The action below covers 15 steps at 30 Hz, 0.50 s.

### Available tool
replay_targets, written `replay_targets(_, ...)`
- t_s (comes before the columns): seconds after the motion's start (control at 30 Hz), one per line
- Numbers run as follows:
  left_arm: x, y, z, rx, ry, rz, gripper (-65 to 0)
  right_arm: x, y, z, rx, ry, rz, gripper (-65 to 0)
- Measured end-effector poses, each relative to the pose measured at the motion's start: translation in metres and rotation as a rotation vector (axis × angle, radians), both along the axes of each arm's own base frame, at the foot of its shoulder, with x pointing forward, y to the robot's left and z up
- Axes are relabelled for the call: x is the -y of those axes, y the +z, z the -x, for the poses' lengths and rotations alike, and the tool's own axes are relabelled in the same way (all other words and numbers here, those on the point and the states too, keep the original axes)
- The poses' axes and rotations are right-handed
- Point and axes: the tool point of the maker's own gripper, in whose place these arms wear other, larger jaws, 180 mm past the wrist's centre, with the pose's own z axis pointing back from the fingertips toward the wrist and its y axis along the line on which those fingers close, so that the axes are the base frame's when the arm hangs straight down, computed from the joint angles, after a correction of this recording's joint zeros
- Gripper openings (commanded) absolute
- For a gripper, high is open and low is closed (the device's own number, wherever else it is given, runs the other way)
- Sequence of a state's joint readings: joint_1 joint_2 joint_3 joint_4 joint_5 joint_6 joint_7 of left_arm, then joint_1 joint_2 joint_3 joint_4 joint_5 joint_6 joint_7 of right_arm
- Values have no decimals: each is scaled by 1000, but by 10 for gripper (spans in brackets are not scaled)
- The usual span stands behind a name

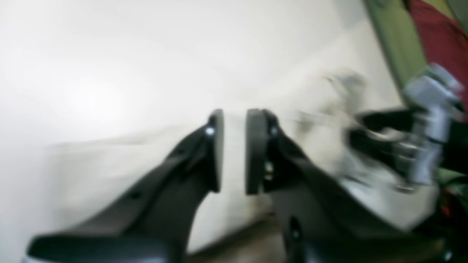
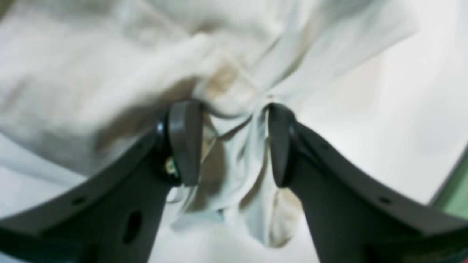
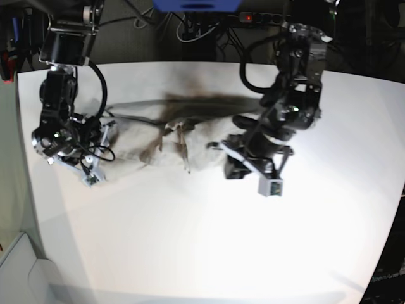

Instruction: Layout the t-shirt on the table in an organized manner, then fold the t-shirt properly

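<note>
A bunched fold of the t-shirt (image 2: 234, 153) sits loosely between the right gripper (image 2: 234, 146) pads above the table (image 3: 190, 240), while nothing is held by the narrowly parted left gripper (image 1: 234, 151).

The t-shirt (image 3: 161, 136) lay bunched on the table (image 3: 190, 240), stretched between the two arms across the far half of the tabletop. In the right wrist view, a gathered fold of the t-shirt (image 2: 234, 146) sat between the fingers (image 2: 184, 142) of the right gripper (image 2: 232, 144), with more cloth spread beyond and to the left of the fingertips, and bare table to their right. The left gripper (image 1: 234, 151) hung over the table (image 1: 109, 73), nothing between its fingers (image 1: 254, 149); the other arm lay beyond and to their right.
</note>
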<state>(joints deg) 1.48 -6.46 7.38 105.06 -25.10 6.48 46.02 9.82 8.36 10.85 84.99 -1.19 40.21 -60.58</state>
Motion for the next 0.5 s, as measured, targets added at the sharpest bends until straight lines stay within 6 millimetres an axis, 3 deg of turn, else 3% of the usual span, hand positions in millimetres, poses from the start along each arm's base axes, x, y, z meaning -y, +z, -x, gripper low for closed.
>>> replay_targets(0.1, -63, -34, 16, -98, 144, -62, -650, 7, 10, -2, 2, -10, 33, -348)
replay_targets(0.17, -86, -46, 29, -143, 195, -76, -650, 12, 21, -2, 7, -15, 67, -344)
replay_targets(0.33, -107, -60, 27, -169, 237, -88, -649, 13, 54, -10, 86, -16, 106, -294)
replay_targets(0.43, -112, -90, 38, -262, 247, -96, -650, 22, 56, -7, 79, -53, 109, -267)
replay_targets(0.5, -114, -97, 44, -284, 249, -103, -650, 31, 57, -5, 77, -106, 94, -247)
